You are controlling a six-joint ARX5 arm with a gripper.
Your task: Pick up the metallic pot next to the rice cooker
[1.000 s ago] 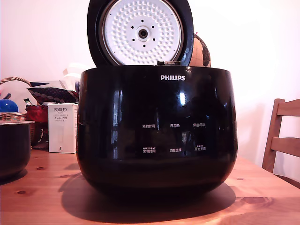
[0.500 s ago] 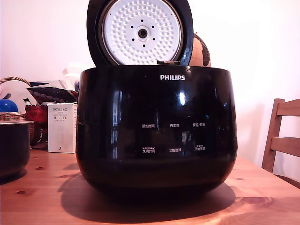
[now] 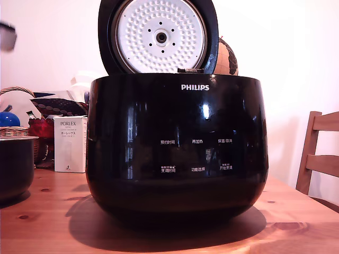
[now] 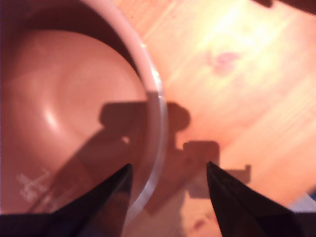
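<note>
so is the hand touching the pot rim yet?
Apart. In the wrist view the open hand straddles the pot rim from above, its shadow cast across the rim.

A knotty wooden desk (image 3: 47, 222) is stretching across the foreground, glowing warm orange under bright light. Behind it a plain pale wall (image 3: 275, 47) is looking washed out and nearly white. At the exterior view's right a wooden chair (image 3: 319, 153) is standing beside the desk, its slatted back showing. At the exterior view's left, clutter is sitting at the back of the desk: a white PORLEX box (image 3: 70, 144), a wicker basket (image 3: 16, 111) and a blue ball (image 3: 9, 118).
</note>
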